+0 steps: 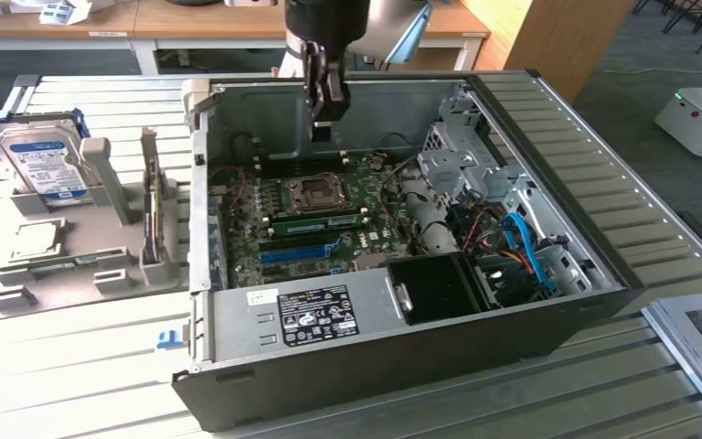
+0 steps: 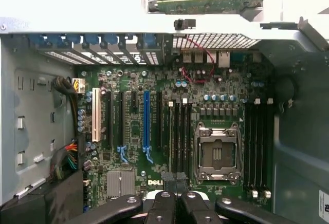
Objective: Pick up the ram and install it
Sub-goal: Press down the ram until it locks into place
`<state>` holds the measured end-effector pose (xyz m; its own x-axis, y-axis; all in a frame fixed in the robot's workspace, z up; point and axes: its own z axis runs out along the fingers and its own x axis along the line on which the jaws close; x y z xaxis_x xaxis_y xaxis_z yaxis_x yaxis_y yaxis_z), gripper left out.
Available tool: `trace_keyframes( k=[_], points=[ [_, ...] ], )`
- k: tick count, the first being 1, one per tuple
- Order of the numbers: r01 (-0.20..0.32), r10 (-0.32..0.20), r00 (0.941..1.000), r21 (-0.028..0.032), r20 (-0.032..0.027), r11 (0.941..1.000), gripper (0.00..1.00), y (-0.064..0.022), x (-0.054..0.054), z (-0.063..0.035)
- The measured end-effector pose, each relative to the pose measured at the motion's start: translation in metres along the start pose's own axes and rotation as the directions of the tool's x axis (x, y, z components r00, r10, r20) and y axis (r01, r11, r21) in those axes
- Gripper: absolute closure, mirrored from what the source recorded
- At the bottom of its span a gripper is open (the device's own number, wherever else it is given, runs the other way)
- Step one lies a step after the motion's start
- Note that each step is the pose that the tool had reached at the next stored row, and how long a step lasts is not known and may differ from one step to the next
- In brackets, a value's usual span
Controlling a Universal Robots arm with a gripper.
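Observation:
The ram [image 1: 317,220] is a slim green stick with dark chips. It sits upright in a motherboard slot between the CPU socket [image 1: 314,190] and the blue card slot [image 1: 292,252]. From the wrist it appears edge-on as a thin pale line [image 2: 171,136] in the slots beside the socket [image 2: 216,152]. My gripper [image 1: 321,128] hangs above the far part of the board, well clear of the stick. Its black fingers [image 2: 168,180] are shut together with nothing between them.
The open PC case [image 1: 388,366] lies on a slatted table, with a power supply [image 1: 308,315] at the near side and cables [image 1: 515,247] at the exterior view's right. A grey stand [image 1: 83,265] at the exterior view's left holds a hard drive [image 1: 40,160] and an expansion card [image 1: 150,215].

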<state>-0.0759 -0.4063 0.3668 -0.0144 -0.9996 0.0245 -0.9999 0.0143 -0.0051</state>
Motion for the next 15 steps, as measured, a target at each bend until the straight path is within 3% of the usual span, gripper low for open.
trace_keyframes(
  k=[6,8,11,13,15],
  points=[
    [0.0,0.0,1.0,-0.0029,0.0,1.0,0.9,-0.0106,0.0,0.0001],
    [0.0,0.0,1.0,-0.0036,0.0,1.0,0.9,-0.0185,0.0,0.0001],
    [0.0,0.0,1.0,-0.0037,0.0035,1.0,0.9,-0.0186,0.0,0.0001],
    [0.0,0.0,1.0,-0.0036,0.0098,1.0,0.9,-0.0186,0.0,0.0002],
    [0.0,0.0,0.9998,-0.0039,0.0216,1.0,0.9,-0.0186,0.001,0.0001]
  ],
)
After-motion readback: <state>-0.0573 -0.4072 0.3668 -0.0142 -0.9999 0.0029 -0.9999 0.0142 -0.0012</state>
